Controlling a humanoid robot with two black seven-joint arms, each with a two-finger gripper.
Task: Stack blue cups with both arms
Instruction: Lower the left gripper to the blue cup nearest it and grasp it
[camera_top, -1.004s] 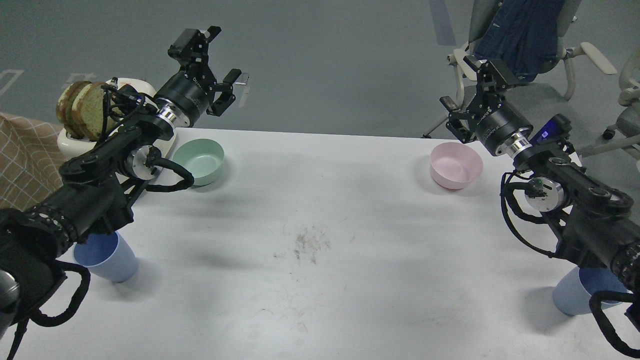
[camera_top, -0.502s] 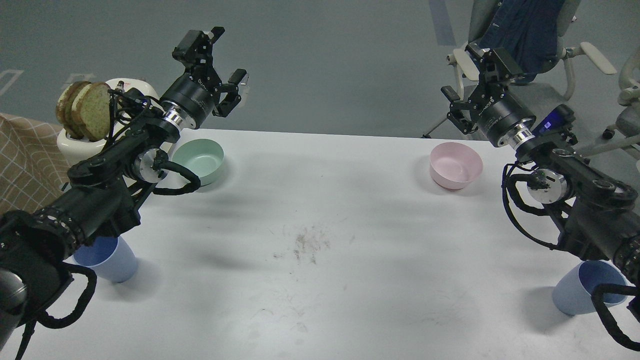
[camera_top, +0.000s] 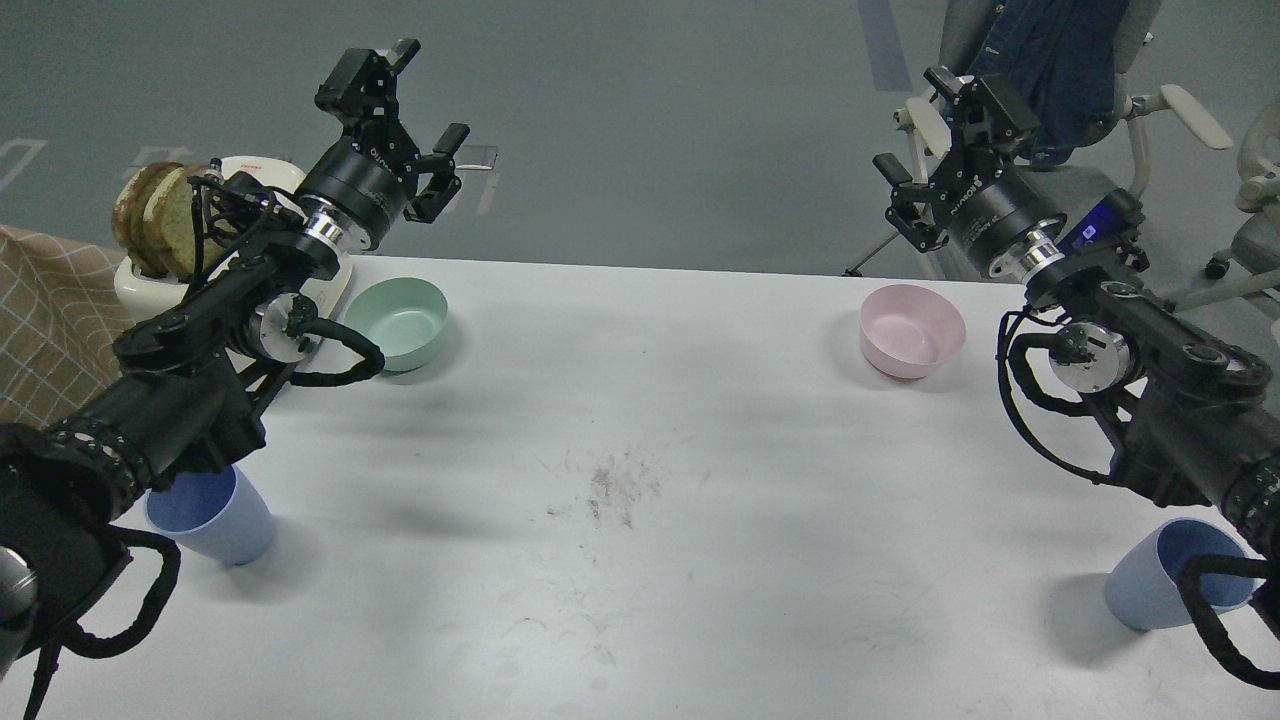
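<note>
Two blue cups are sitting upright on the white desk (camera_top: 640, 400), well apart. Left cup (camera_top: 212, 516) is standing at the near left edge, partly tucked under the left arm (camera_top: 190, 390). Right cup (camera_top: 1165, 577) is standing at the near right corner, with a black cable of the right arm (camera_top: 1150, 390) looping in front of its rim. Neither cup is touching any jaws.

Left gripper (camera_top: 400, 110) is hovering above the far left edge of the desk, pointing up and away, jaws standing wide open, holding nothing. Right gripper (camera_top: 935, 145) is hovering off the far right edge, also pointing up and away, jaws spread open, holding nothing. Both grippers are sitting well clear of the cups, which are lying back near the arm bases.

Green bowl (camera_top: 400, 322) is sitting far left on the desk, just beside the left arm's wrist joint. Pink bowl (camera_top: 911, 330) is sitting far right, near the right arm's wrist. Both bowls are looking empty.

White toaster (camera_top: 140, 285) with bread slices (camera_top: 160, 215) sticking out is standing at the far left corner, behind the left arm. Scuff marks (camera_top: 612, 488) are showing mid-desk. Office chair (camera_top: 1050, 90) with dark cloth draped over it is standing on the grey floor behind the right gripper.
</note>
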